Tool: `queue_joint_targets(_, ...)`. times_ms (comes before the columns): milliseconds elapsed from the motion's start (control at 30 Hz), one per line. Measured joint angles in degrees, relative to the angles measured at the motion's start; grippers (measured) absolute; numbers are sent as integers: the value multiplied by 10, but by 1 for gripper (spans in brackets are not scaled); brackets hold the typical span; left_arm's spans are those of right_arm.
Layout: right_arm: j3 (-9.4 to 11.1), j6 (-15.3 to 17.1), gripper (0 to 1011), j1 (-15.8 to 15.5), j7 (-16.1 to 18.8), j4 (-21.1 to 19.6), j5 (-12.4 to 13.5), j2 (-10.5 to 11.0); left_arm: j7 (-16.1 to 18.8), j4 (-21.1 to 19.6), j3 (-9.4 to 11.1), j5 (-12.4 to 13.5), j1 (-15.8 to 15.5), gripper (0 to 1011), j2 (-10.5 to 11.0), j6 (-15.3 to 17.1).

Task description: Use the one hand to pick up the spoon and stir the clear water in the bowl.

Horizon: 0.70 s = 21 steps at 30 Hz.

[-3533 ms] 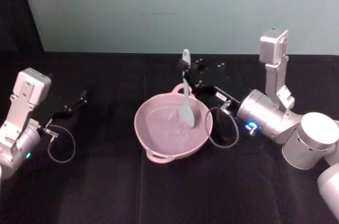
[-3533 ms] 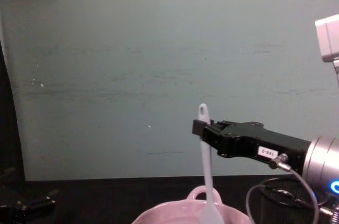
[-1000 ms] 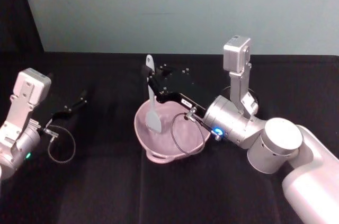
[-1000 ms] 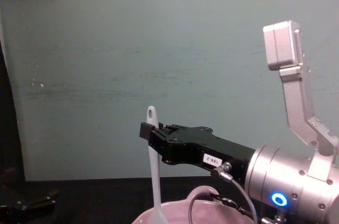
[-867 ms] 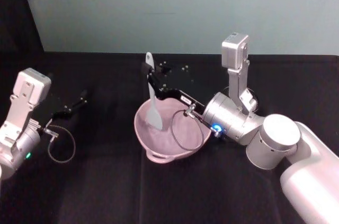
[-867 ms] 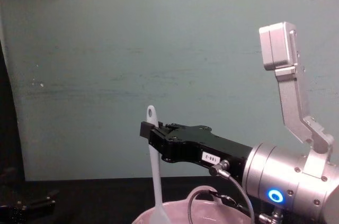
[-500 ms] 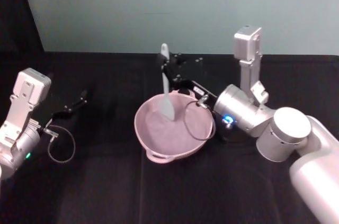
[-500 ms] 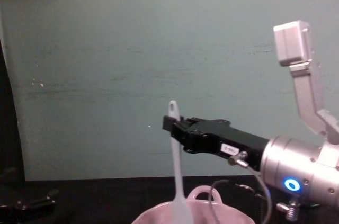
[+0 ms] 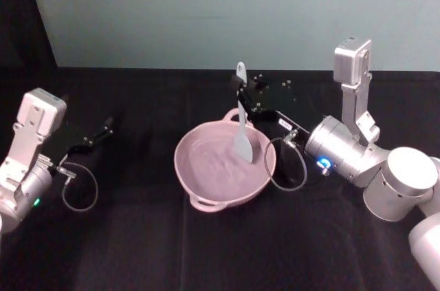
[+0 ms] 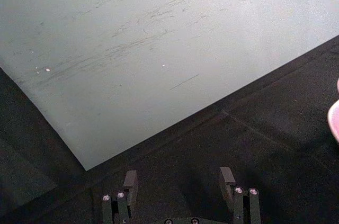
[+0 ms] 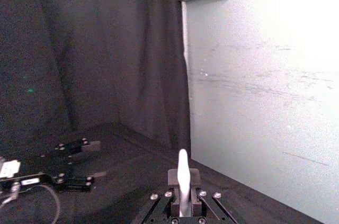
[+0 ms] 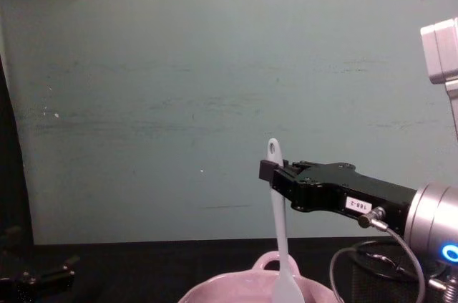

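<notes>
One spoon (image 9: 241, 129) (in right gripper (image 9: 241, 93)) stands in bowl (image 9: 177, 162).

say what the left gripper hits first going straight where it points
Likely the back wall: the left gripper faces it across the black tablecloth, the bowl off to one side; depth unclear.

The bowl (image 9: 227, 198) is glossy pale pink, smooth as glazed ceramic or hard plastic, with soft highlights along its rim. The clear water (image 9: 214, 164) inside shows only as faint glints. The spoon (image 9: 242, 141) is smooth white plastic with a dull sheen. The right gripper (image 9: 240, 96) is matt black, its wrist (image 9: 337, 146) satin silver metal. The tablecloth (image 9: 137, 236) is matt black fabric; the wall (image 12: 179, 88) is matt, scuffed pale green.
</notes>
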Motion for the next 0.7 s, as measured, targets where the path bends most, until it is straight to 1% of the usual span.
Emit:
queue_joint_targets(133, -6, 6, 116, -9, 1, -16, 0, 2, 0, 0, 0, 0, 0, 1011, 0, 0)
queue_joint_targets(300, -22, 8, 116, -13, 9, -21, 0, -4, 0, 0, 0, 0, 0, 1011, 0, 0)
queue_joint_targets(400, -29, 8, 116, -9, 14, -16, 0, -10, 0, 0, 0, 0, 0, 1011, 0, 0)
queue_joint_targets(500, -40, 7, 116, 2, 20, -6, -1, -21, 0, 0, 0, 0, 0, 1011, 0, 0)
queue_joint_targets(700, -49, -5, 116, 23, 26, 21, -1, -38, 0, 0, 0, 0, 0, 1011, 0, 0)
